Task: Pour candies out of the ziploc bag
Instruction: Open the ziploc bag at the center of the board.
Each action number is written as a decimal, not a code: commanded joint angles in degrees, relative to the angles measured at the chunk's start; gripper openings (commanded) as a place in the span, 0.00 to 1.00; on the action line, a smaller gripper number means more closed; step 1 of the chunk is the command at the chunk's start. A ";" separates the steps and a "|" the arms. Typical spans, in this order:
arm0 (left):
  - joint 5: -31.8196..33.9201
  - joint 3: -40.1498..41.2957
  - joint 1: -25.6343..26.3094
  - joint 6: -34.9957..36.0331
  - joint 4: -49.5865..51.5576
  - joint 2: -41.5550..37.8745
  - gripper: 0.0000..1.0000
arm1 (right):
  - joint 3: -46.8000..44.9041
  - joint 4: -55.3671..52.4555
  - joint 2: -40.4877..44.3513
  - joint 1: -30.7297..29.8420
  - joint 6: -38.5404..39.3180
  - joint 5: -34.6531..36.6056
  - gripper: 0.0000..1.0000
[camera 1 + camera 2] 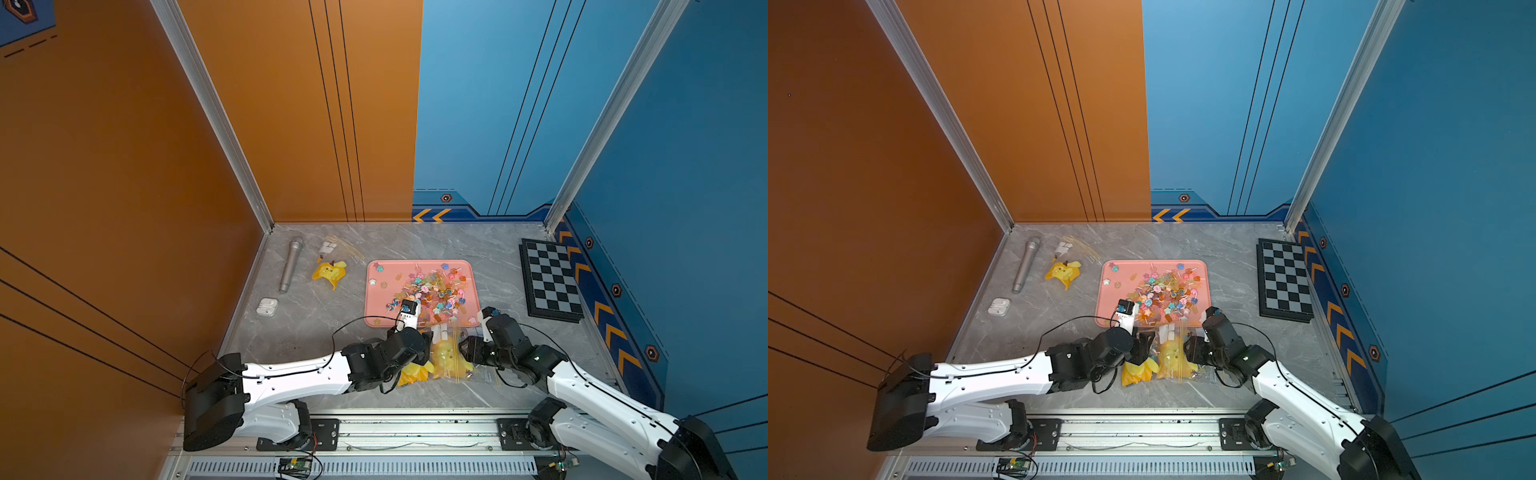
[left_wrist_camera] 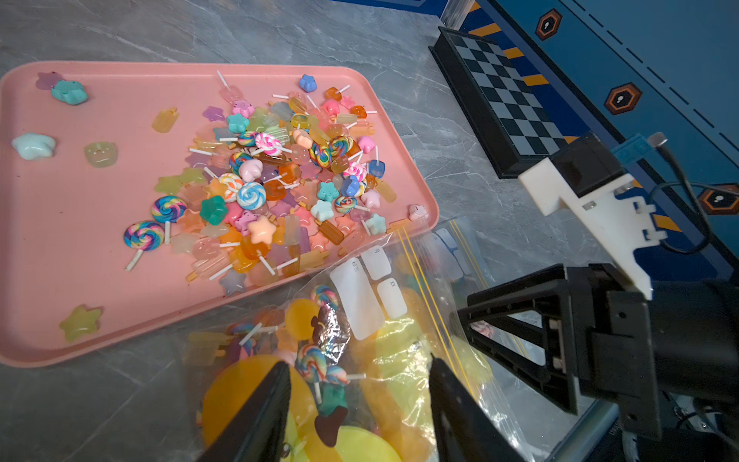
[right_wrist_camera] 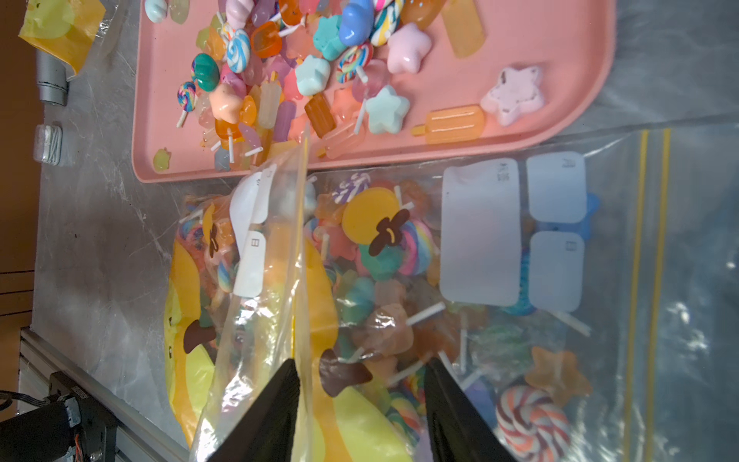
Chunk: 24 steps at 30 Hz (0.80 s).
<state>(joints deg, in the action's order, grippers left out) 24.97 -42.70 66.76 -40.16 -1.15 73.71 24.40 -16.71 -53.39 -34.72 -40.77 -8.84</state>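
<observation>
A clear ziploc bag (image 1: 446, 357) with yellow print lies on the table just in front of a pink tray (image 1: 374, 266), its mouth toward the right. Many multicoloured candies (image 1: 432, 291) are heaped on the tray's right half. More candies (image 3: 384, 256) remain inside the bag (image 3: 480, 340). My left gripper (image 2: 358, 360) reaches in from the left with its jaws apart, straddling the bag (image 2: 400, 352) and a lollipop inside it. My right gripper (image 3: 362, 362) comes from the right; the bag's bulge fills the gap between its jaws, and the raised plastic lip runs along one finger.
A grey microphone (image 1: 291, 264), a white earbud case (image 1: 267, 306) and a second yellow-printed bag (image 1: 330, 274) lie at the left. A chessboard (image 1: 550, 278) sits by the right wall. The tray's left half holds only a few scattered candies. A metal rail (image 1: 415, 432) runs along the front.
</observation>
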 commanded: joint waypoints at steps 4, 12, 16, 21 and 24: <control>-1.23 1.38 -0.75 -0.28 -1.38 -1.34 0.54 | 0.09 3.73 -3.67 -2.12 -1.32 -0.04 0.52; -2.46 3.40 -1.87 -0.65 -3.28 -2.23 0.46 | 1.48 4.92 -6.18 -3.38 -1.41 0.61 0.40; -2.99 4.28 -2.40 -0.71 -3.74 -2.49 0.42 | 1.83 4.98 -6.38 -3.56 -1.50 0.96 0.33; -4.25 4.78 -3.17 -0.51 -4.57 -2.28 0.38 | 2.13 5.02 -6.11 -3.85 -1.67 1.48 0.30; -4.74 5.06 -3.16 -0.41 -4.72 -2.56 0.36 | 2.53 5.12 -6.42 -4.11 -1.66 1.72 0.25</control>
<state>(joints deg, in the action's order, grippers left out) 21.76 -38.61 64.14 -40.56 -4.95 72.31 25.10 -12.32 -59.37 -38.30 -42.13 -8.73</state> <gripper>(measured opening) 0.362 0.260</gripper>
